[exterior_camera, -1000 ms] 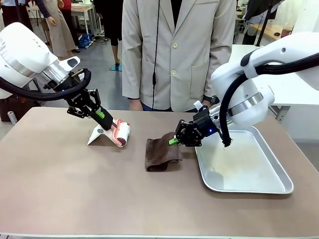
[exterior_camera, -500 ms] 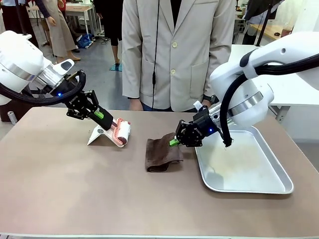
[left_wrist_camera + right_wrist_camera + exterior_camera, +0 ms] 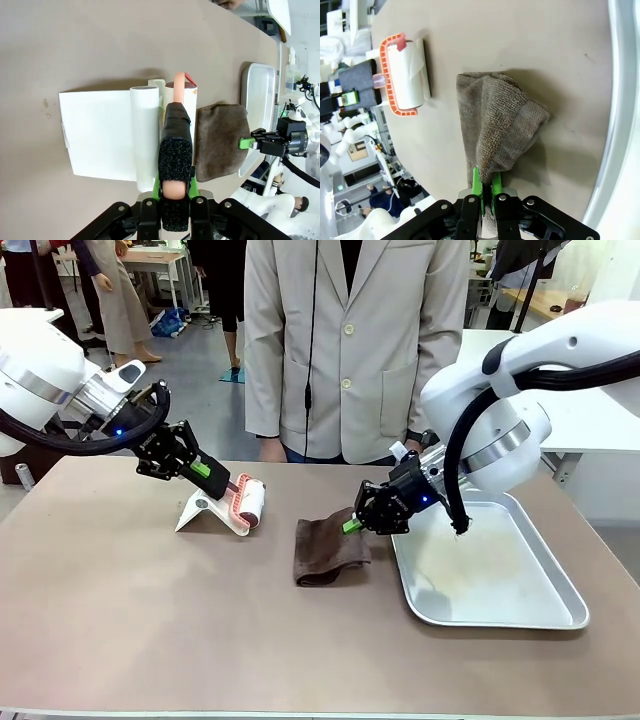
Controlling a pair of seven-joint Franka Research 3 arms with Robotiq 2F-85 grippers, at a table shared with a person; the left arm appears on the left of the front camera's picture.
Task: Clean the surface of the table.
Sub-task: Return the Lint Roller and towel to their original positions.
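While cloth (image 3: 331, 550) is near tray (image 3: 560, 615); table (image 3: 150, 640) front bare.

On the table (image 3: 150, 640): roller (image 3: 247, 502) on stand (image 3: 203, 512) at left, cloth (image 3: 328, 550) in the middle, tray (image 3: 500, 580) at right, just beside the cloth. Behind the table: person (image 3: 350, 340).

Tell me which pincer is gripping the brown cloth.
The right pincer, beside the metal tray, is pinching the brown cloth by one edge. The left pincer is holding the lint roller.
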